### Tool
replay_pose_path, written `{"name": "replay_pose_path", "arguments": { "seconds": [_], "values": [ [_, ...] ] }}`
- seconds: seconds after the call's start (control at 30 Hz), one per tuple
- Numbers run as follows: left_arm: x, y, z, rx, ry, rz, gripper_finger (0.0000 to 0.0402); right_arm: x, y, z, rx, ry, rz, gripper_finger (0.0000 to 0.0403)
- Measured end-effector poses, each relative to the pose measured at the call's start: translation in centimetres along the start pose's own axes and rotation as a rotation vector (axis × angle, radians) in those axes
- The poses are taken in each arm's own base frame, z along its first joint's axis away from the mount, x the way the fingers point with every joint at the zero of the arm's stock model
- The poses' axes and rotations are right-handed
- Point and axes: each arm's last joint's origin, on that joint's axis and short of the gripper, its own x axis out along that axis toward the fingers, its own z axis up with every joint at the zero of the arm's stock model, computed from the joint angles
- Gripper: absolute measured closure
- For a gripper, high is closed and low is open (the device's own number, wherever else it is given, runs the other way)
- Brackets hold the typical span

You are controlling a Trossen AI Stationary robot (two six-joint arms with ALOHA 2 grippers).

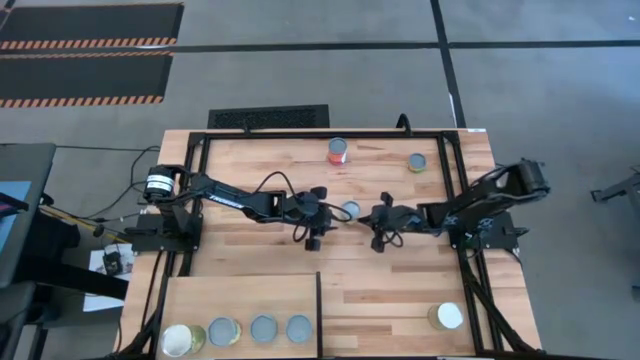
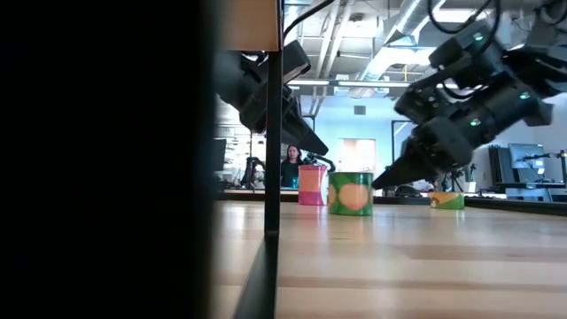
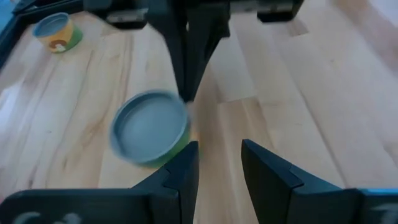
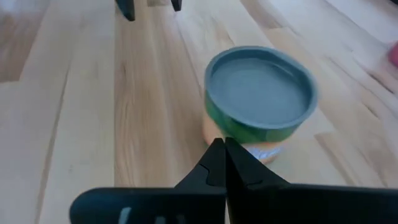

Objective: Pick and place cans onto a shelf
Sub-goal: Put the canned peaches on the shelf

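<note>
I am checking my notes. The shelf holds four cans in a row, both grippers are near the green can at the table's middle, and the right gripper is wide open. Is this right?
Not quite: the right gripper is shut, its fingers pressed together beside the green can, as the right wrist view shows. The shelf does hold four cans, and the left gripper is also near that can.

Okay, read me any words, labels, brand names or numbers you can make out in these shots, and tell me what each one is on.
No text can be read.
Green can between the two claws: green label with an orange picture, no legible words.
Red-orange can: too small to read.
Left arm: pale marking, too small to read.
Cans on the shelf: only the tops show.
</note>
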Motion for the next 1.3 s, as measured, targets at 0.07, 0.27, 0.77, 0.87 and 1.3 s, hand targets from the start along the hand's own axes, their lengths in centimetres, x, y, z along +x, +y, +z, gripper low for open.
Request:
{"name": "replay_pose_path", "arguments": {
  "seconds": [0.07,0.27,0.77,0.87,1.3],
  "values": [
    [0.0,-0.1,0.0,0.001,-0.005,-0.016,0.0291,0.9,0.3,0.3,-0.006,0.009,-0.001,0.0396],
    [0.0,-0.7,0.2,0.010,-0.007,-0.034,0.0291,3.2,1.1,0.8,-0.029,0.035,-0.005,0.0396],
    [0.0,-0.3,0.0,0.040,0.032,0.089,0.0278,2.0,1.7,1.4,-0.093,0.245,-0.042,0.0394],
    [0.0,0.0,0.0,0.035,0.030,0.095,0.0266,1.3,0.8,1.8,-0.062,0.243,-0.183,0.0394],
    [0.0,-0.1,-0.4,0.058,0.065,0.087,0.0248,4.5,0.5,1.9,0.039,0.089,-0.099,0.0394]
  ]
}}
